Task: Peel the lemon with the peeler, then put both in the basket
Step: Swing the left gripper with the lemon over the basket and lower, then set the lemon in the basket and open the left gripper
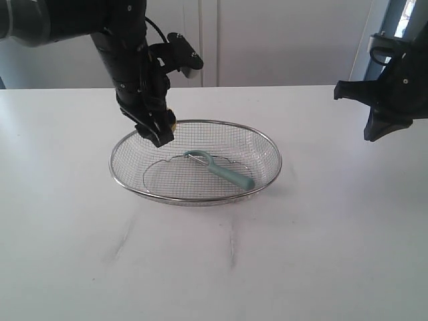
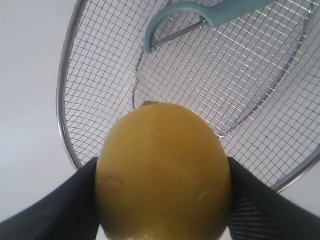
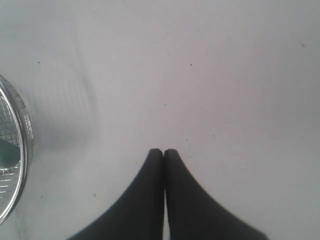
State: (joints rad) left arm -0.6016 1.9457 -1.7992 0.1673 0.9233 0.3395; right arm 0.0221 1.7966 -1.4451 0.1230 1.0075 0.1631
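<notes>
– While the left gripper (image 1: 160,134) hangs over the large shallow oval basket of silver wire mesh (image 1: 221,122), what is in its grip?
– A small round yellow lemon (image 2: 162,175), clamped between the two black fingers (image 2: 50,215), one pressed against each side of the fruit.
– Where over the basket, exactly?
– Above the mesh, just inside the rim on the left side of the exterior view. It is held in the air; whether it brushes the wire I cannot tell.
– And the peeler?
– A slim peeler with a pale teal plastic handle and a looped head (image 1: 224,171) lies flat on the bottom of the basket, near the middle, apart from the lemon.
– What about the right gripper (image 3: 163,152)?
– Its fingers are pressed together tip to tip with nothing between them. It is raised over the white table (image 1: 321,254), well to the right of the basket.
</notes>
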